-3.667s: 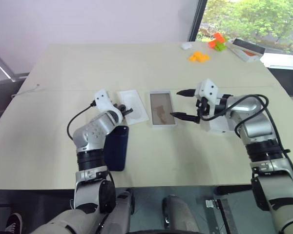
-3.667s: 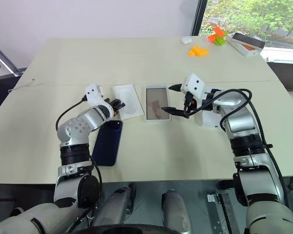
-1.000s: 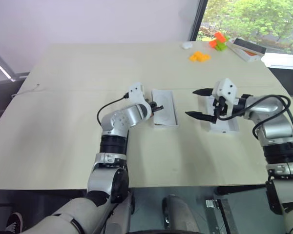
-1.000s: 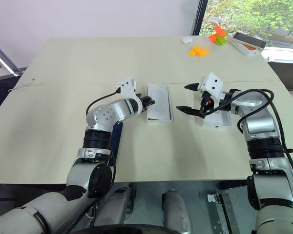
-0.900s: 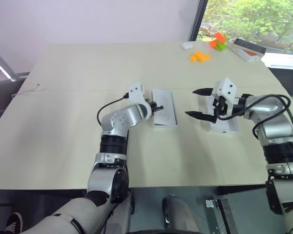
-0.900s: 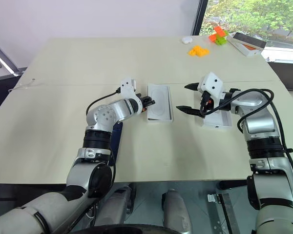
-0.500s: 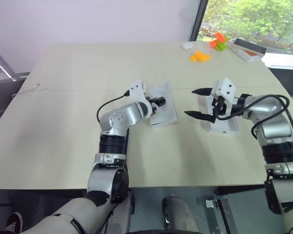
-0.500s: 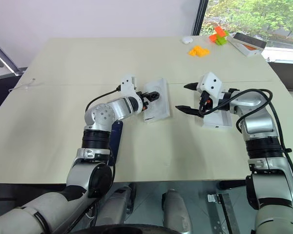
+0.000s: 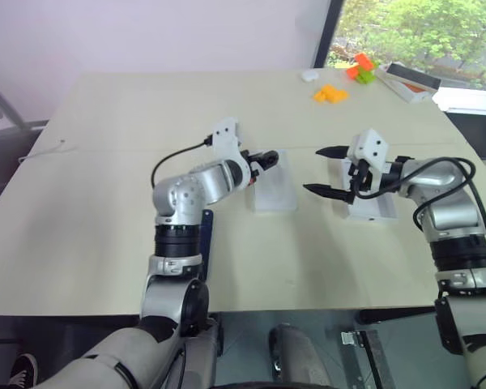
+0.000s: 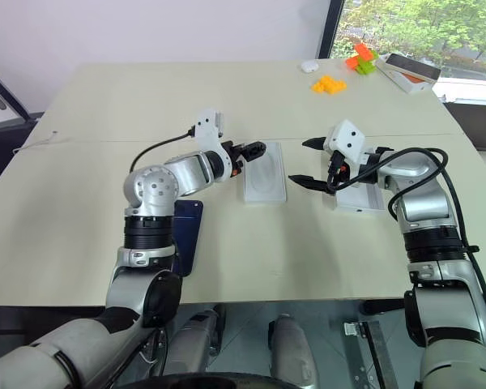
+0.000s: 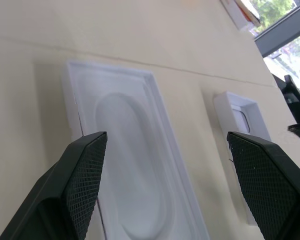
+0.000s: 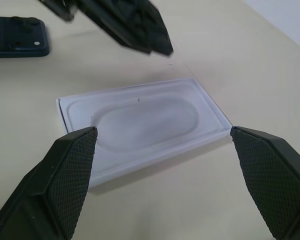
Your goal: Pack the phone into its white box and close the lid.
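The left gripper point(image 10: 253, 149) hangs just above the table with its two black fingers spread wide and nothing between them, right over the far left edge of the white box point(image 10: 265, 182). That box lies flat mid-table, and a thin white insert card with an oval hollow point(image 11: 135, 175) sits in it. The right gripper point(image 10: 302, 161) is likewise wide open and empty, just right of the box and pointing toward it. Under the right arm lies the lid point(image 10: 361, 197), its plain white inside up. The phone point(image 10: 185, 232) lies camera side up near the table's near edge, left of the box, partly behind the left arm.
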